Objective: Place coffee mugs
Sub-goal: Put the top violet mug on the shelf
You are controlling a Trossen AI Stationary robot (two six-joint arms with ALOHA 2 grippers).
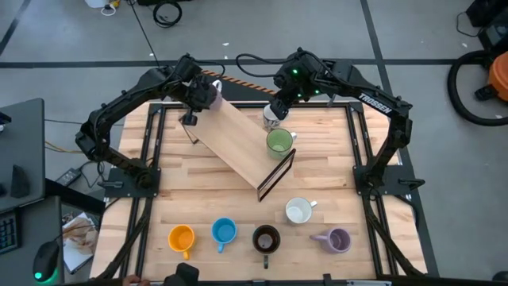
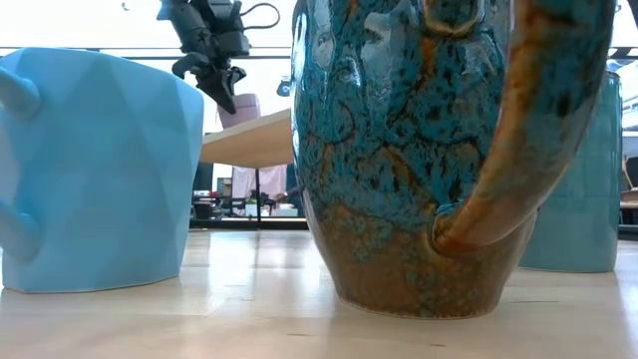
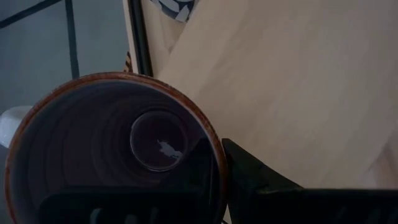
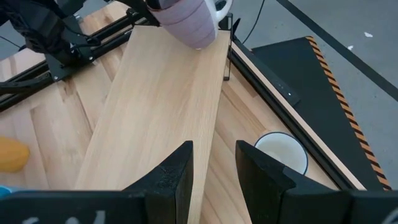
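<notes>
My left gripper (image 1: 193,97) is shut on a lavender mug (image 4: 186,22) at the far left end of a raised wooden shelf (image 1: 238,143). A green mug (image 1: 279,141) stands on the table beside the shelf's right end. My right gripper (image 4: 214,168) hovers open over the shelf's far edge, above and beside a white-silver patterned mug (image 4: 283,152) that stands on the table. Along the near edge stand an orange mug (image 1: 182,237), a light blue mug (image 1: 224,232), a dark brown mug (image 1: 266,238), a white mug (image 1: 298,210) and another lavender mug (image 1: 337,240). My left gripper has the lavender mug by its wall at the rim (image 3: 214,146), one finger inside the mug and one finger (image 3: 249,180) outside. The fingers slant down from the far left. The mug is tilted, mouth toward the gripper, bottom over the shelf's end; whether it touches the shelf I cannot tell.
A black frame (image 1: 353,135) runs around the tabletop, with a striped strip (image 4: 336,81) beyond the far rail. The shelf rests on a black bracket (image 1: 275,175) at its near right end. Bare wood lies between the shelf and the row of mugs.
</notes>
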